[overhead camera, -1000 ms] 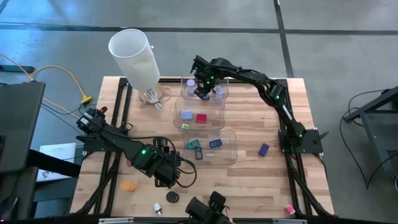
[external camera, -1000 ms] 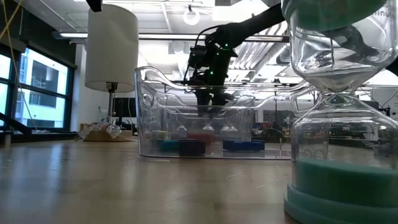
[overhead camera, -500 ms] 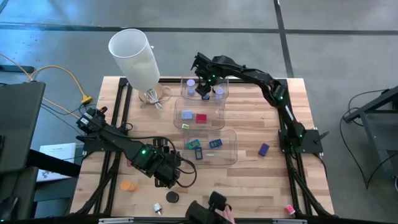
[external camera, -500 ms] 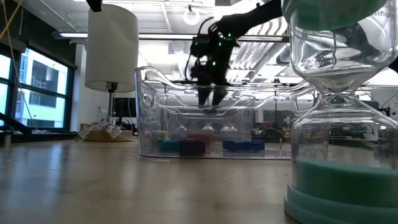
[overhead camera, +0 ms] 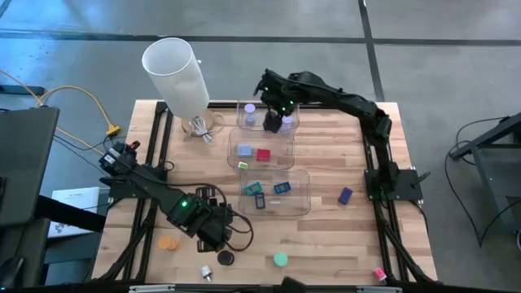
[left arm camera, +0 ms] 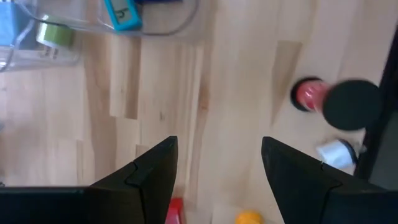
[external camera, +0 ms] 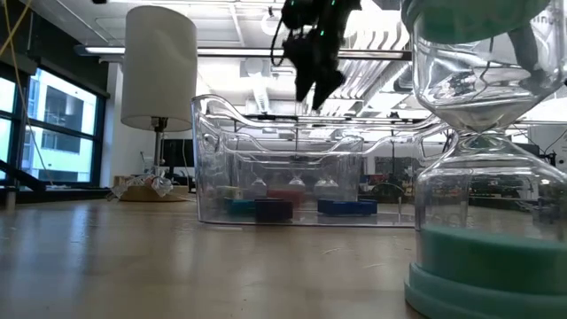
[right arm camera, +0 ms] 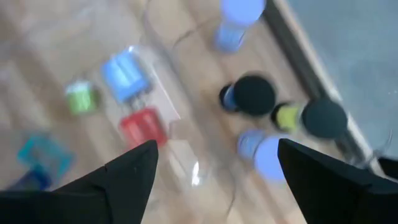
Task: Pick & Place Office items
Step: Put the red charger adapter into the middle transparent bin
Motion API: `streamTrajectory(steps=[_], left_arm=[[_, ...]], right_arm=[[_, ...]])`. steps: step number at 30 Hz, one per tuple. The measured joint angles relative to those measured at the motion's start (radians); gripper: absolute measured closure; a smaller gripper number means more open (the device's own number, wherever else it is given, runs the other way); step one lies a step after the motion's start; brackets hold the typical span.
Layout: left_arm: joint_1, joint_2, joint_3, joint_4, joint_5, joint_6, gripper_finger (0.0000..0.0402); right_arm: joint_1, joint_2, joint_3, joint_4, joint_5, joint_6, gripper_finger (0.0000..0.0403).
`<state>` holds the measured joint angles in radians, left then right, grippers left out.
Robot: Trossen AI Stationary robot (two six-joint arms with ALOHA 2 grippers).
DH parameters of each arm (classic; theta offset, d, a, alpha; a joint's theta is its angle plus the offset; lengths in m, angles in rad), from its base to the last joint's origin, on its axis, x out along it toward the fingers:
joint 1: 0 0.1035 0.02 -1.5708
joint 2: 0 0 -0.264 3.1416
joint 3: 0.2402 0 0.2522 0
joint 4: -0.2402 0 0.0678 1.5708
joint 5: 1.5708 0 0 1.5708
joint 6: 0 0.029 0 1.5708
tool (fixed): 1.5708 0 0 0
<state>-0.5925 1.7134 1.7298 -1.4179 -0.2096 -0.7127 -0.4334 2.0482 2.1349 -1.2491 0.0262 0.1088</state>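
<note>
Office items are spread over three clear bins in a column at table centre, plus loose ones on the wood. Far bin (overhead camera: 268, 116): lavender-capped pieces (overhead camera: 250, 115) and black-capped ones (right arm camera: 252, 95). Middle bin (overhead camera: 260, 148): red block (overhead camera: 263, 154), pale blue block (overhead camera: 244, 150), small green piece (overhead camera: 242, 164). Near bin (overhead camera: 277, 192): teal block (overhead camera: 253, 189), dark blue block (overhead camera: 260, 201), a blue-and-white flat piece (overhead camera: 282, 188).

Loose on the table: purple block (overhead camera: 345, 195) right of the near bin, teal disc (overhead camera: 280, 260) and black disc (overhead camera: 225, 258) near the front edge, orange disc (overhead camera: 167, 242) front left, pink block (overhead camera: 378, 274) at the front right corner, small white-and-silver piece (overhead camera: 206, 273) by the black disc.

Right gripper (overhead camera: 274, 116) hangs above the far bin, raised clear of its rim in the low view, fingers apart, nothing between them; wrist view looks down on the far and middle bins.

Left gripper (overhead camera: 221, 238) is high over the front-left table, just beside the black disc, fingers (left arm camera: 152, 171) apart with bare wood between them, holding nothing. Its wrist view also shows a red piece (left arm camera: 306, 93) touching the black disc.

Tall white cylinder (overhead camera: 176, 75) stands at the far left corner.
</note>
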Motion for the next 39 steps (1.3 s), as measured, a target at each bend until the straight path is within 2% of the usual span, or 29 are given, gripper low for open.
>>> streamTrajectory(steps=[8, 12, 17, 19, 22, 30, 34, 39], left_arm=[[-0.056, 0.0, 0.0, -0.096, -0.006, 0.0, 0.0179], [-0.059, 0.0, 0.0, -0.102, -0.016, -0.018, 0.0179], [-0.052, 0.0, 0.0, -0.125, -0.059, -0.026, 0.0179], [-0.048, 0.0, 0.0, -0.142, -0.058, -0.077, 0.0179], [-0.046, 0.0, 0.0, -0.155, -0.059, -0.164, 0.0179], [-0.055, 0.0, 0.0, -0.153, -0.03, -0.256, 0.0179], [-0.093, 0.0, 0.0, -0.129, -0.001, -0.242, 0.0179], [-0.165, 0.0, 0.0, -0.009, 0.002, -0.12, 0.0179]], right_arm=[[0.094, -0.051, 0.0, -0.225, 0.0, 0.08, 0.0081], [0.13, -0.066, 0.0, -0.314, 0.001, 0.178, 0.0081], [0.181, -0.107, 0.0, -0.32, 0.004, 0.235, 0.0081], [0.203, -0.132, 0.0, -0.321, 0.009, 0.239, 0.0081], [0.249, -0.174, 0.0, -0.321, 0.055, 0.263, 0.0081], [0.395, -0.283, -0.006, -0.321, 0.148, 0.339, 0.0081], [0.477, -0.324, -0.043, -0.322, 0.184, 0.367, 0.0081], [0.551, -0.366, -0.116, -0.323, 0.238, 0.397, 0.0081]])
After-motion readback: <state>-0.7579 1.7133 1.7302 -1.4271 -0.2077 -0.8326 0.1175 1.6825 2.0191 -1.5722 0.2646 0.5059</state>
